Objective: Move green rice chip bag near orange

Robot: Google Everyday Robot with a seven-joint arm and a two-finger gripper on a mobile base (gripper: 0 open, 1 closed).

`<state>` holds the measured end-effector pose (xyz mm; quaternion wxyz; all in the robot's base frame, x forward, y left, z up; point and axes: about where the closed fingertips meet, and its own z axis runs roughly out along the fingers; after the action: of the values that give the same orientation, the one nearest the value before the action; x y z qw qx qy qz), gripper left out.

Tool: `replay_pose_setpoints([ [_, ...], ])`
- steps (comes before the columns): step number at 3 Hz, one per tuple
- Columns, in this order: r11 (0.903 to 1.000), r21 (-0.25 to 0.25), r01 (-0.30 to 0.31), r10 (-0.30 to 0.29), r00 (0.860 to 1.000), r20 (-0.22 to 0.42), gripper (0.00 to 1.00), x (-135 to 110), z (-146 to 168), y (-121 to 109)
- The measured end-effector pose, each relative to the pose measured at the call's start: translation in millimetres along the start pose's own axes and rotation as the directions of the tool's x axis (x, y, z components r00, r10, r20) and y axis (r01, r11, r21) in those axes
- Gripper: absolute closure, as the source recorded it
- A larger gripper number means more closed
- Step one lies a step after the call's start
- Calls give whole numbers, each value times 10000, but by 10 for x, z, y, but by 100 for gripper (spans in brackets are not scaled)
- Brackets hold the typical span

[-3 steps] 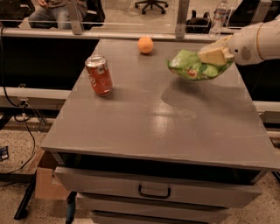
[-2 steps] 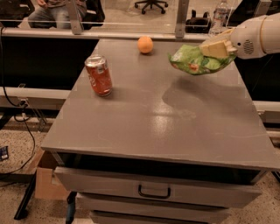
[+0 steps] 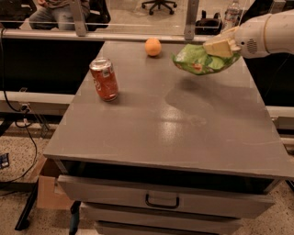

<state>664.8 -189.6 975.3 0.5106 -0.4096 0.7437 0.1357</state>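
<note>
Grey and bare in the middle, the tabletop (image 3: 183, 137) fills most of what we see, standing on a cabinet with a drawer (image 3: 161, 199) at the front. Over the far right corner we find the gripper (image 3: 219, 47), its cream fingers (image 3: 216, 46) clamped on the upper right end of the green rice chip bag (image 3: 196, 63). The bag hangs clear of the surface, tilted, with its free end pointing left towards the far edge, and its shadow (image 3: 183, 94) falls on the tabletop below. The white arm (image 3: 268, 32) reaches in from beyond the right edge.

Left of the bag, close to the far edge, we see the orange (image 3: 153, 47) resting on the tabletop; the two are near each other but apart. Well away from both, by the left edge, a red-orange soda can (image 3: 104, 79) stands upright.

Beyond the far edge we make out a water bottle (image 3: 232, 13), an office chair (image 3: 158, 4) and a seated person (image 3: 55, 9). On the floor under the near left corner sits a cardboard box (image 3: 46, 188).
</note>
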Motion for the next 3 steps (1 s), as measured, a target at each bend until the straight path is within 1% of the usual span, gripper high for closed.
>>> replay_pose_setpoints([
  [1,9997,36,261,-262,9988,415,100,-148,285,-165],
  [2,9984,351,444,-468,9964,713,100,-254,494,-382],
  [3,9938,957,561,-656,9928,998,100,-345,626,-670],
])
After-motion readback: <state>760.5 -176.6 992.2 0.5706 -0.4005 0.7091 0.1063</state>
